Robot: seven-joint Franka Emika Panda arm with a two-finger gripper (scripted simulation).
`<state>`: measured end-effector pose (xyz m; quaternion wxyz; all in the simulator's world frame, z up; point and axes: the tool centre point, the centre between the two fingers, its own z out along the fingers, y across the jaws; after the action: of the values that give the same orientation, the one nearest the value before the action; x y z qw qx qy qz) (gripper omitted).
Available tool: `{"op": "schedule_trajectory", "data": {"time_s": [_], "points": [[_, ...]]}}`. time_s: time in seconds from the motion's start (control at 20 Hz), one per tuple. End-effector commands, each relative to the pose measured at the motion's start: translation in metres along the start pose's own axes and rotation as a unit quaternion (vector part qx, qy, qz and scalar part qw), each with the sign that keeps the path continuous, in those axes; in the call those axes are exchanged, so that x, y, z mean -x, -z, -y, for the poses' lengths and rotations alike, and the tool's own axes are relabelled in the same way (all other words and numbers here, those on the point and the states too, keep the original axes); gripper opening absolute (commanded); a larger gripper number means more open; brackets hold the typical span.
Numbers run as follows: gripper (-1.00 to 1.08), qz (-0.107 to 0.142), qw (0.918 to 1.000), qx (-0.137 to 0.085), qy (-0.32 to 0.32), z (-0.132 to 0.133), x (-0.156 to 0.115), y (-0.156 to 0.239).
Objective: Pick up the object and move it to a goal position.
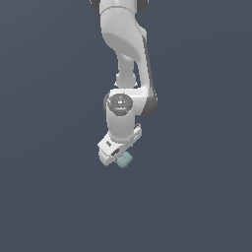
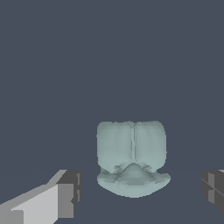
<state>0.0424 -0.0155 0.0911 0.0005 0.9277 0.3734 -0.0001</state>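
- Gripper (image 1: pixel 119 158): white, tilted, at the arm's lower end; fingers (image 2: pixel 65 194) spread apart, clear gaps to the block on both sides.
- Object (image 1: pixel 125 159): pale teal-grey block, between the parted fingers, untouched, just beyond the fingertips.

The exterior view is looking from well back at the arm (image 1: pixel 125 59), which is hanging down the middle of the frame against a plain dark ground, with the whole lower arm fitting in. The wrist view is sitting close in, facing out past the gripper (image 2: pixel 140 192), whose jaws are showing at the frame's edges. Both views are sharing the gripper (image 1: pixel 119 156) and the block (image 1: pixel 125 159) (image 2: pixel 132 157), tiny in one and large in the other.
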Motion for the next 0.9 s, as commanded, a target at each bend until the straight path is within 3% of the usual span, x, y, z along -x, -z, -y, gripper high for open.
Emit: {"op": "schedule_trajectory", "data": {"time_s": [0.0, 0.85], "points": [[1.00, 0.000, 1.0000, 0.000, 0.005, 0.000, 0.000, -0.001], [1.00, 0.000, 1.0000, 0.000, 0.006, 0.000, 0.000, -0.052]]}}
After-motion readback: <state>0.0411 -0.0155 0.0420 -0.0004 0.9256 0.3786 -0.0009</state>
